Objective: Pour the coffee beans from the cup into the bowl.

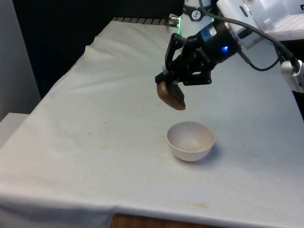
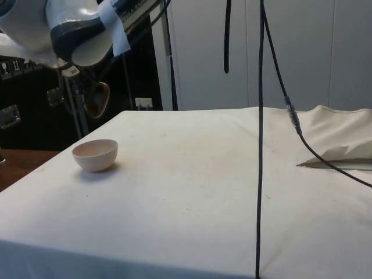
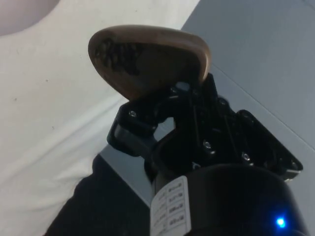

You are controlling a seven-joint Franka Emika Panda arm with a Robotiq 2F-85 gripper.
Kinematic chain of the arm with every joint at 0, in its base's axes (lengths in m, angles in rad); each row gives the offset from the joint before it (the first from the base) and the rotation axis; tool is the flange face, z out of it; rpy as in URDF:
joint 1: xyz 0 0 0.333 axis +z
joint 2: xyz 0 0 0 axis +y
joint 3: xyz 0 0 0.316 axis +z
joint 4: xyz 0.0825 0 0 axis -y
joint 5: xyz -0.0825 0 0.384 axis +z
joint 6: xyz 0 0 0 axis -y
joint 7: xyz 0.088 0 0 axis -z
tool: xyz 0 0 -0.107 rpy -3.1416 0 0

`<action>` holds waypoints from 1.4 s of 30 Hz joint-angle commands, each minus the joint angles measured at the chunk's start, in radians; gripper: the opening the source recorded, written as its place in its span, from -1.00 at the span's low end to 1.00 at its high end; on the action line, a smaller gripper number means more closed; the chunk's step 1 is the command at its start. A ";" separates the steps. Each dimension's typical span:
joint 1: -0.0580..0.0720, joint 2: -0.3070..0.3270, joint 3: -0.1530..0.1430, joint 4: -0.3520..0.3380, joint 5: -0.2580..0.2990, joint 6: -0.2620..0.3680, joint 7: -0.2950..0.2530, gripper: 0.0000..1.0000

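My gripper [image 1: 169, 84] hangs above the table, shut on the rim of a brown wooden cup [image 1: 172, 96]. The cup is tipped over on its side, mouth facing back towards the wrist camera. In the wrist view dark coffee beans [image 3: 118, 54] lie inside the cup [image 3: 152, 59], against its lower wall. A white bowl [image 1: 190, 141] stands on the cloth nearer the front edge, a short way below and in front of the cup. No heap of beans shows in the bowl. In the side view the cup [image 2: 97, 99] hangs above and just behind the bowl [image 2: 95, 154].
A black cable [image 2: 260, 145] hangs down in front of the side view. The white cloth is rumpled into a fold [image 2: 343, 152] at that view's right. The table's front edge [image 1: 142, 211] lies close below the bowl in the front view.
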 commanded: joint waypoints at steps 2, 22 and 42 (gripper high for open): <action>0.009 0.008 0.006 0.007 -0.026 -0.029 0.007 -1.00; 0.014 0.040 0.092 0.026 -0.203 -0.128 0.058 -1.00; 0.015 0.058 0.101 0.023 -0.206 -0.131 0.146 -1.00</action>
